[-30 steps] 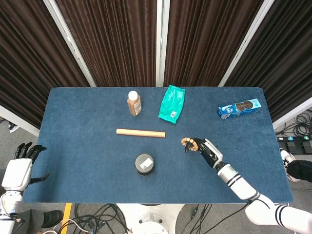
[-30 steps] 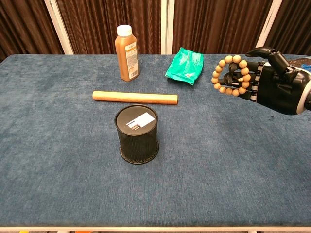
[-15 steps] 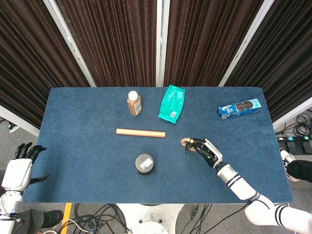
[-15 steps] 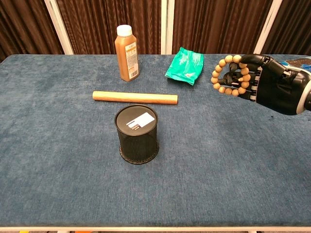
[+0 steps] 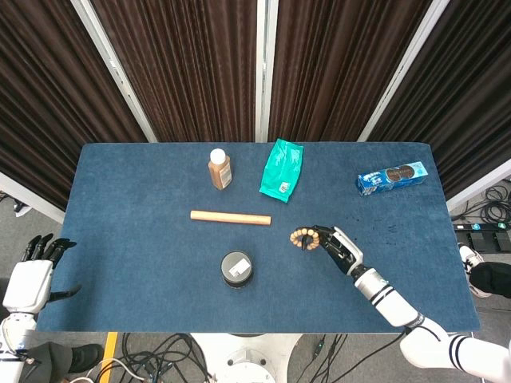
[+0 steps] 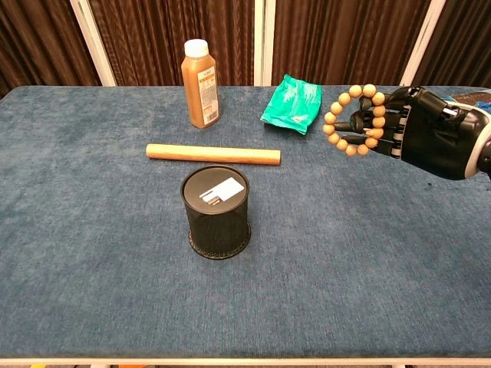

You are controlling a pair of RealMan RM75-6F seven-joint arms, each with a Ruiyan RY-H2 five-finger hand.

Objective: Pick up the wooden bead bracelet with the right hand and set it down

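Observation:
The wooden bead bracelet (image 6: 351,119) is a ring of tan beads held up above the blue table (image 6: 92,276). My right hand (image 6: 418,132) grips it on its right side, the loop sticking out to the left. From the head view, the bracelet (image 5: 300,238) hangs at the tips of the right hand (image 5: 337,247), right of centre. My left hand (image 5: 33,271) hangs off the table's left front corner with its fingers apart and nothing in it.
A black mesh cup (image 6: 218,212) stands in the middle, a wooden stick (image 6: 212,154) behind it. Further back are a brown bottle (image 6: 199,73) and a green packet (image 6: 292,103). A blue cookie pack (image 5: 392,178) lies at the far right.
The right hand has carried the bracelet a little to the left and slightly higher. Its thumb has closed in over the beads. The left hand has not moved.

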